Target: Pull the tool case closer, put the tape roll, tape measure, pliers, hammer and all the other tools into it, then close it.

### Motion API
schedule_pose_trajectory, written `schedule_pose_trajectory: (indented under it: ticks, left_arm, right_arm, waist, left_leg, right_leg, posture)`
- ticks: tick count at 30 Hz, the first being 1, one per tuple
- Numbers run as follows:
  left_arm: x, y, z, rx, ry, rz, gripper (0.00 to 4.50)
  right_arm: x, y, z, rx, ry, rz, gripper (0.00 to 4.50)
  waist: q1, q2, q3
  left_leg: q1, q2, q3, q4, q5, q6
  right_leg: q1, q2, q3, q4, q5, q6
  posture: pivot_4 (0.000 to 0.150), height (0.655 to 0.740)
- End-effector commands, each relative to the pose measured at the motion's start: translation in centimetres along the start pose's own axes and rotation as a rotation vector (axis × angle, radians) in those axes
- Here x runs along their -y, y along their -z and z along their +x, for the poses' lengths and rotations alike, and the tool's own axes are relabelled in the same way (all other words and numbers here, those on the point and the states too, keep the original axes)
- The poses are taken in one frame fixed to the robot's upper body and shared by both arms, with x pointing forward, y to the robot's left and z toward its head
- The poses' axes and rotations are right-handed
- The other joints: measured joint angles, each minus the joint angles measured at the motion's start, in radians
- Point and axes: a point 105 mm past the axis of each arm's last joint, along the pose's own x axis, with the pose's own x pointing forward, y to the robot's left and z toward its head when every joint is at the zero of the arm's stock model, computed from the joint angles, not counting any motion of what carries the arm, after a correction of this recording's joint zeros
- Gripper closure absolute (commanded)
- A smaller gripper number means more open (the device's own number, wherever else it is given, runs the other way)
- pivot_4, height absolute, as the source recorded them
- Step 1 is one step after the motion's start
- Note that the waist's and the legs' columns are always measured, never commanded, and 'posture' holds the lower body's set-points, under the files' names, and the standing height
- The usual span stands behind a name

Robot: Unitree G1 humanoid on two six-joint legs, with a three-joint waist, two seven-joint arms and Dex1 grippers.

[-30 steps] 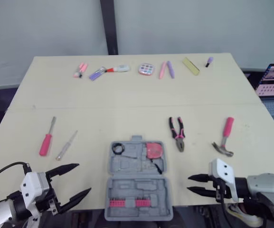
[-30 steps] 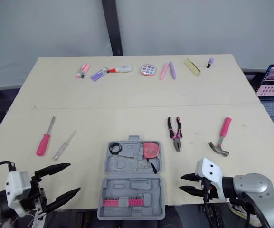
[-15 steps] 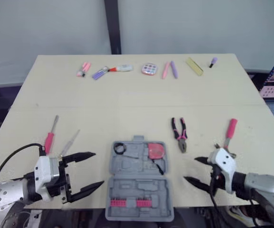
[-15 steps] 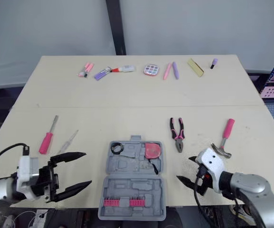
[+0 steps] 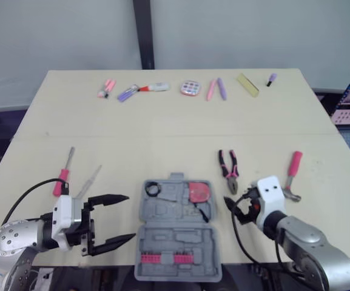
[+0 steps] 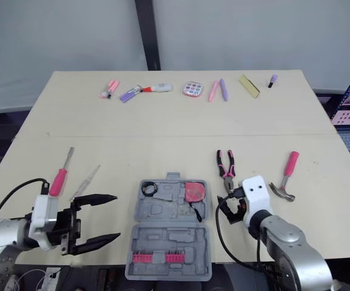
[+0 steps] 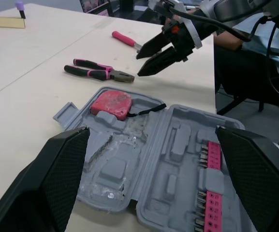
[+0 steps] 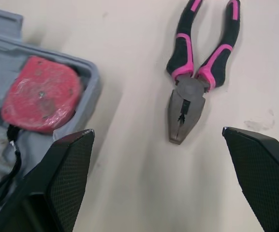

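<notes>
Left eye view: we see the open tool case (image 5: 168,239) at the near edge of the worktop (image 5: 162,133), between our left end effector (image 5: 131,217), spread wide, and right end effector (image 5: 230,209), also parted. Left wrist view: tape measure (image 7: 111,103) inside the case. Right wrist view: pliers (image 8: 197,82) just right of it.

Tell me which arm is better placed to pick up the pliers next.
Right. The right gripper is open beside the pliers; the left gripper is open too, but the tool case lies between it and them.
</notes>
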Motion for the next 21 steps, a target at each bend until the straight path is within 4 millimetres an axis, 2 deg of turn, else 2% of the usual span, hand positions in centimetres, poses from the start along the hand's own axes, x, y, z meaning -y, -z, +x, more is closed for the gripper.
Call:
schedule_pose_trajectory:
  ticks: [1, 9, 14, 21]
  left_arm:
    - [0.0, 0.1, 0.3, 0.007, 0.004, 0.028, 0.0]
    - [-0.3, 0.2, 0.3, 0.002, 0.0, 0.045, 0.0]
    - [-0.2, 0.3, 0.1, -0.008, -0.005, 0.049, 0.0]
    - [-0.1, 0.4, -0.1, -0.009, -0.015, 0.05, 0.0]
  right_arm:
    - [0.6, -0.5, 1.0, -0.001, 0.08, 0.02, 0.01]
    - [1.8, -0.2, 4.0, -0.04, 0.157, 0.071, 0.01]
    - [1.6, 0.0, 5.3, -0.057, 0.158, 0.112, 0.01]
    - [1.0, 0.1, 6.1, -0.075, 0.149, 0.135, 0.01]
  waist:
    - [-0.002, 0.0, 0.0]
    - [-0.02, 0.0, 0.0]
    - [-0.026, 0.001, 0.0]
    - [-0.027, 0.0, 0.0]
  left_leg:
    - [0.0, 0.0, 0.0, 0.0, 0.0, 0.0]
    - [-0.001, 0.0, 0.0, -0.001, 0.001, 0.0]
    - [-0.001, 0.0, 0.001, -0.002, 0.001, 0.0]
    - [-0.001, 0.0, 0.002, -0.002, 0.001, 0.0]
  right_leg:
    - [0.0, 0.0, 0.0, 0.0, 0.0, 0.0]
    - [-0.002, 0.0, 0.001, 0.003, 0.0, 0.0]
    - [-0.005, 0.0, 0.001, 0.005, 0.0, -0.001]
    - [-0.006, 0.0, 0.002, 0.005, -0.001, -0.001]
  posture:
    - [0.15, 0.74]
    - [0.15, 0.74]
    - [0.15, 0.74]
    - [0.15, 0.74]
